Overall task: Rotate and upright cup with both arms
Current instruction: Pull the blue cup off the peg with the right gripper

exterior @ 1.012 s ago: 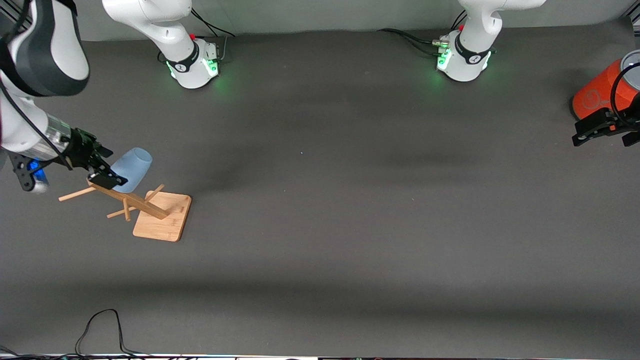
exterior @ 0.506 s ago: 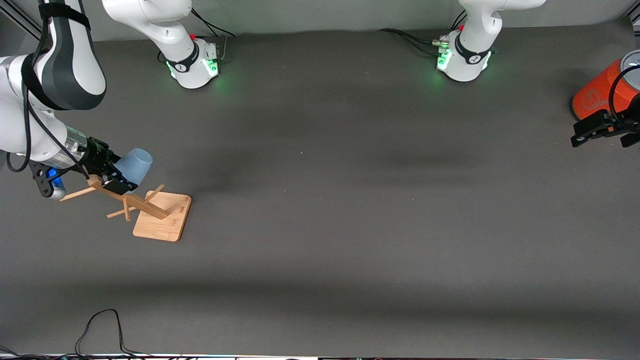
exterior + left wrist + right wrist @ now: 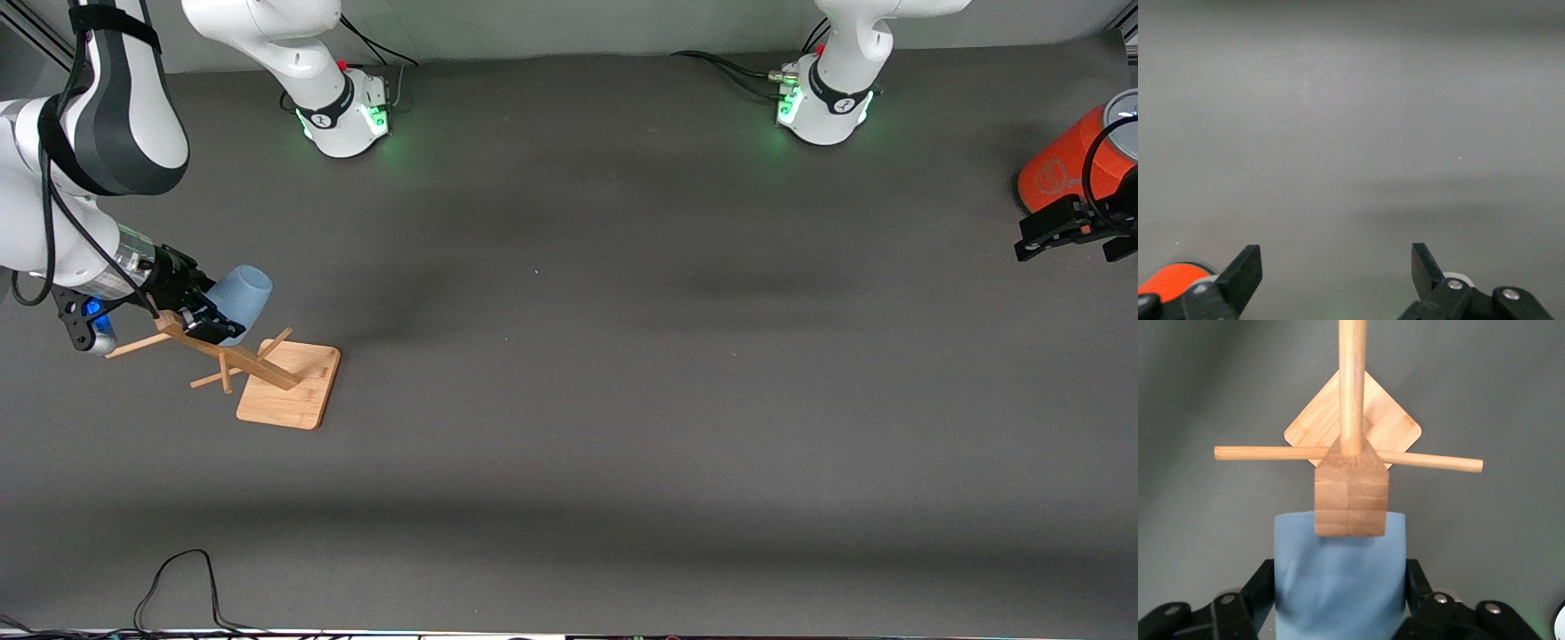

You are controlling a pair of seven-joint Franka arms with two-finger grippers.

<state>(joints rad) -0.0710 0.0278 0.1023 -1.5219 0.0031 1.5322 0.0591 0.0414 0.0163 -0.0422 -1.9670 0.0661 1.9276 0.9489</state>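
Observation:
The light-blue cup (image 3: 244, 292) lies on its side in the air at the top of a wooden peg rack (image 3: 289, 387), toward the right arm's end of the table. My right gripper (image 3: 203, 313) is shut on the cup, one finger on each side of it. In the right wrist view the cup (image 3: 1338, 587) fills the gap between the fingers (image 3: 1261, 587), and the rack's post top (image 3: 1351, 493) covers part of the cup's end. My left gripper (image 3: 1071, 242) is open and empty, waiting beside the orange can (image 3: 1062, 164).
The rack has a square wooden base (image 3: 1355, 420) and several thin pegs sticking out sideways (image 3: 133, 347). The orange can with a grey lid stands at the left arm's end of the table and shows in the left wrist view (image 3: 1171, 280). A black cable (image 3: 178, 578) lies at the table's near edge.
Over the first half second the right arm's elbow swung in, the wrist shifted, and the open gripper came down around the cup. Since then the right gripper has closed on the cup. The left arm barely moved.

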